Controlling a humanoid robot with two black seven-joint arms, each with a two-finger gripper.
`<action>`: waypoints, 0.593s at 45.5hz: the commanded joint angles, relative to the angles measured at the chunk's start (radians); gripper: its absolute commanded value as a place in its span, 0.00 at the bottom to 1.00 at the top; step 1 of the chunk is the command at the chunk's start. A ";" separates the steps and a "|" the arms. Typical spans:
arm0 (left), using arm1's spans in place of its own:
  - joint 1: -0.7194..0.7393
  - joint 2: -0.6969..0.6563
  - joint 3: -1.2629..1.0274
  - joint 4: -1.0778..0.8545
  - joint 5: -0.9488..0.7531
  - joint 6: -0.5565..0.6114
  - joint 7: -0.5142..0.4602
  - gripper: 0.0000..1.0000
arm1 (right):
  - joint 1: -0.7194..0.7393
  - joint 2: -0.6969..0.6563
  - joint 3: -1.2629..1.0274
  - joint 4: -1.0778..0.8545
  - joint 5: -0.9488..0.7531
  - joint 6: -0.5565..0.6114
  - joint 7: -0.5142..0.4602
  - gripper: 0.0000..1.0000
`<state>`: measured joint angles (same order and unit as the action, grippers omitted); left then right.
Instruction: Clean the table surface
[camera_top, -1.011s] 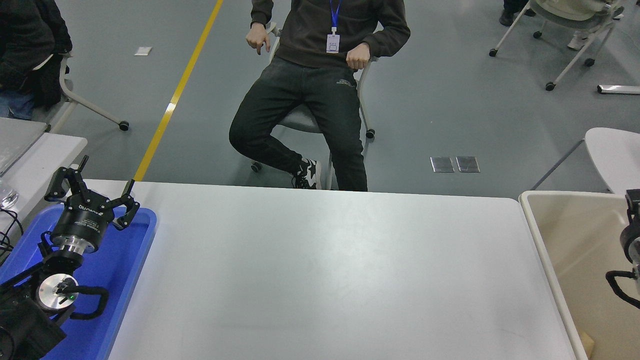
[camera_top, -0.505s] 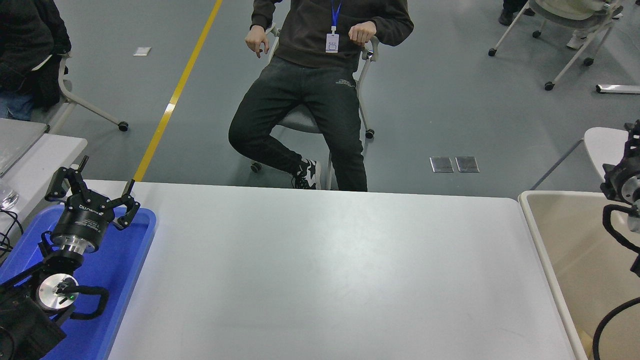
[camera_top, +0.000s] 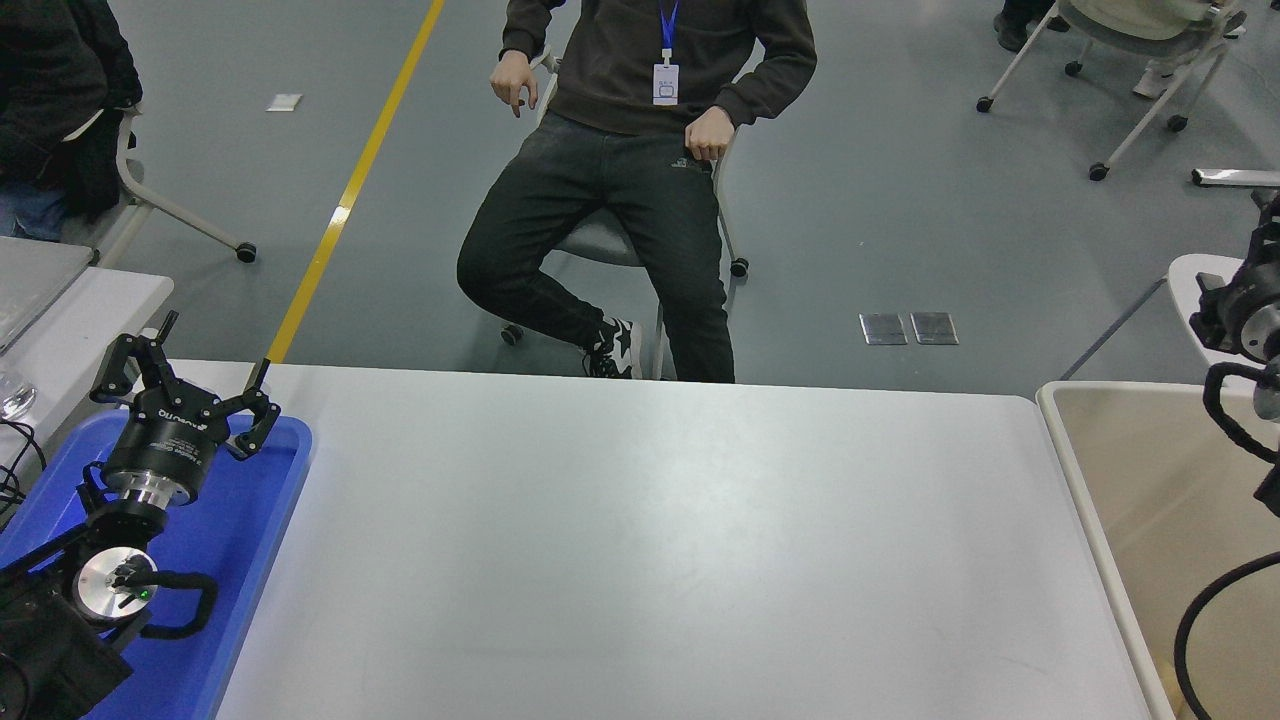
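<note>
The table surface (camera_top: 650, 540) is a wide, plain white top filling the middle of the head view, with nothing lying on it. My left gripper (camera_top: 205, 350) is parked at the lower left above the blue tray (camera_top: 255, 520), its fingers spread open and holding nothing. My right arm comes in at the right edge, above the beige bin. Only the black body of the right gripper (camera_top: 1240, 305) shows, cut off by the picture's edge, so its state is hidden.
A beige bin (camera_top: 1110, 480) stands against the table's right end. A greyish side table (camera_top: 90, 300) sits at the far left. A person (camera_top: 620, 180) sits on a wheeled chair just beyond the far edge. Another white table (camera_top: 1195, 275) is behind the bin.
My right arm has risen along the right edge, from low over the bin to higher up. The seated person's hand lifted and dropped back to the lap. The left arm stayed still.
</note>
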<state>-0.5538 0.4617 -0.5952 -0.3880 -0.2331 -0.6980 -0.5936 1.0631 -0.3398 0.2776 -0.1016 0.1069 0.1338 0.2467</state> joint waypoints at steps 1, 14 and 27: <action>0.000 0.000 0.000 0.000 0.000 0.000 0.000 1.00 | 0.026 -0.013 0.012 0.071 0.008 -0.013 0.003 0.99; 0.000 0.000 0.000 0.000 0.000 0.000 0.000 1.00 | -0.032 -0.148 0.109 0.422 0.031 -0.149 0.011 0.99; 0.000 0.000 0.000 0.000 0.000 0.000 0.000 1.00 | -0.129 -0.143 0.465 0.533 0.008 -0.154 0.020 0.99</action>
<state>-0.5538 0.4617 -0.5952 -0.3880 -0.2332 -0.6980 -0.5937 1.0001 -0.4639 0.5178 0.2969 0.1252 0.0020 0.2608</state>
